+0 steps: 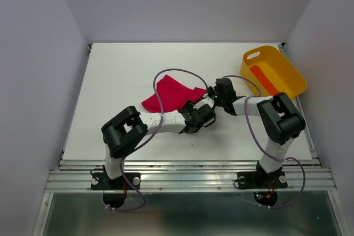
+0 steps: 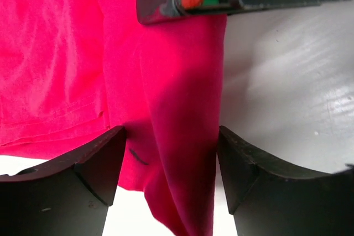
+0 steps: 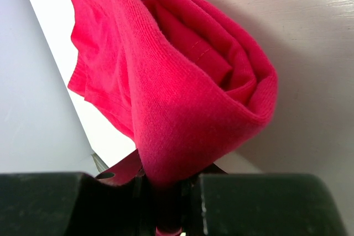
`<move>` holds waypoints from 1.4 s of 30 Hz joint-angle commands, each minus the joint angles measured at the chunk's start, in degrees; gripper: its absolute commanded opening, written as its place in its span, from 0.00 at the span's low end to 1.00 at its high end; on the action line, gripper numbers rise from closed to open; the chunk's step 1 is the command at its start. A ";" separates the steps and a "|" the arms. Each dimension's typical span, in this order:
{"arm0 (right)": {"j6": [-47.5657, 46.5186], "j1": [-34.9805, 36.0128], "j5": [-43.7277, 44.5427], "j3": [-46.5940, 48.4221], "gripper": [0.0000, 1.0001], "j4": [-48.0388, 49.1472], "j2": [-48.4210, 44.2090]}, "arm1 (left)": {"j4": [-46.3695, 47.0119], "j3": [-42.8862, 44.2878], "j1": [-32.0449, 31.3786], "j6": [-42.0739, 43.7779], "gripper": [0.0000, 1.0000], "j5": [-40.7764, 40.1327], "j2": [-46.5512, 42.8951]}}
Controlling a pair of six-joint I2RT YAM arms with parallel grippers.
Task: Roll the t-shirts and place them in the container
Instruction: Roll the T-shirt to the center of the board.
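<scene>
Nearest the bases, reaches in with the left gripper (image 2: 171, 153), jaws spread wide on either side of a raised fold of the crimson t-shirt (image 2: 166, 98), not clamping it. Cannot tell whether the cloth touches either jaw.

Just beyond, pinches the far end of that same fold in the right gripper (image 3: 166, 194), jaws pressed together on the cloth, with loose layers bunching above them.

Lies mid-way across the white table (image 1: 121, 81), the flat part of the shirt spreading away to the far left of both grippers. Runs its fold lengthwise from the right gripper back through the gap between the left jaws, so a closing there would squeeze it across its width.

Seems early in the rolling: bunched, not yet a tidy tube. Favours the left arm for the next grip, being already astride the fold. Risks catching one layer only and rolling lopsided.

Farthest, at the right rear, holds the orange-red roll (image 1: 264, 79) inside the yellow tub (image 1: 298, 81), well apart from both grippers.
</scene>
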 commanded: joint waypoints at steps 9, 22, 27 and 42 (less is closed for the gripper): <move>0.19 0.41 -0.20 -0.43 0.02 0.86 -2.38 | -3.39 5.80 -0.60 -0.02 0.23 -9.01 3.10; -2.27 0.41 3.93 -1.31 0.86 -4.67 -7.91 | 0.82 1.26 6.24 0.86 0.00 15.55 -7.53; -3.76 -0.73 7.79 -0.96 0.91 -9.06 -12.92 | 4.60 -2.79 12.66 -0.02 0.00 30.68 -11.66; -8.42 -3.64 17.29 2.91 0.93 -19.79 -23.66 | 17.78 -13.86 25.76 -10.91 0.00 60.05 -14.74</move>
